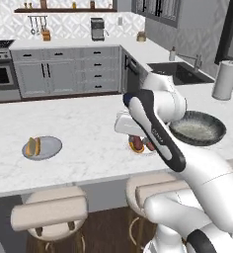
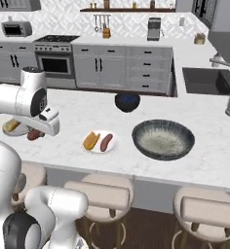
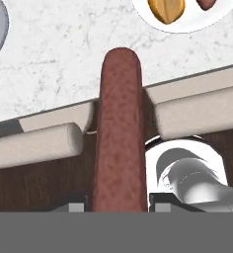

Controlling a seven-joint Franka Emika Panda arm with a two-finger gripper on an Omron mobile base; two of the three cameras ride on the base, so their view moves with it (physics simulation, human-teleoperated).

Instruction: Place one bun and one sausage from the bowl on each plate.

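We hold a sausage (image 3: 119,133) clamped lengthwise in our gripper (image 3: 119,205); the grey-blue plate (image 1: 51,147), bearing one bun (image 1: 33,146), lies leftward; the bowl (image 2: 183,144) is empty.

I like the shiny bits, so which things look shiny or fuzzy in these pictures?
Left base view: soft shine on the arm; the grey-blue plate looks a bit fuzzy. Right base view: the bowl has a pale speckled inside, and the white plate looks bright. Hand view: the sausage in the tool looms huge, its speckles sharp.
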